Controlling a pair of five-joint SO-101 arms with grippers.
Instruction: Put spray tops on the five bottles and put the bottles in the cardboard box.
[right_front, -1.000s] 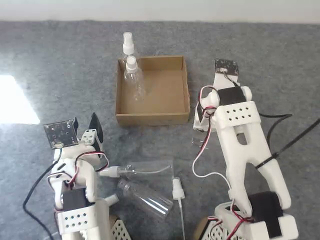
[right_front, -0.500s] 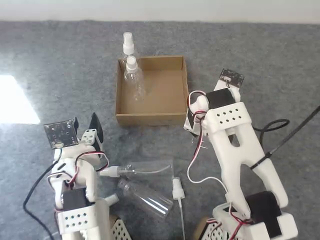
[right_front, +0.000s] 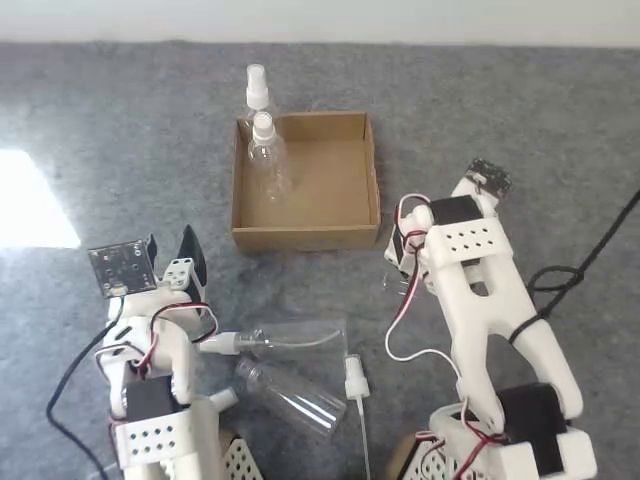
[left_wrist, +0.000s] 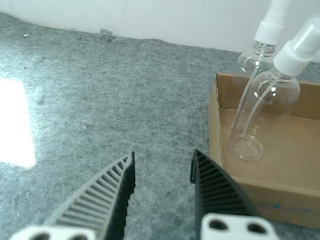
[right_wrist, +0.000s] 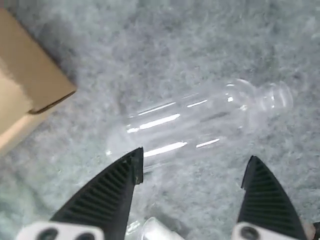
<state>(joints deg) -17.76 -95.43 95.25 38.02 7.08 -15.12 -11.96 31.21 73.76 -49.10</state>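
The cardboard box (right_front: 305, 236) sits at the table's far middle. One capped bottle (right_front: 268, 156) stands in its left corner and another capped bottle (right_front: 258, 90) stands just behind that one, inside the box. My right gripper (right_wrist: 195, 160) is open, low over a clear capless bottle (right_wrist: 200, 125) lying on the carpet beside the box corner (right_wrist: 25, 85); from above, the right gripper (right_front: 402, 262) is right of the box. My left gripper (left_wrist: 162, 162) is open and empty, facing the box (left_wrist: 220, 125) from the near left (right_front: 186, 262). Two bottles (right_front: 290, 340) (right_front: 292, 402) and a loose spray top (right_front: 355, 380) lie between the arms.
Grey carpet covers the table. A bright patch of light (right_front: 30, 215) lies at the left. White wall runs along the far edge. Free carpet spreads left of the box and at the far right.
My right arm swung toward the box, then drew back to the right and nearer, with its wrist turning. The left arm and all bottles stayed put.
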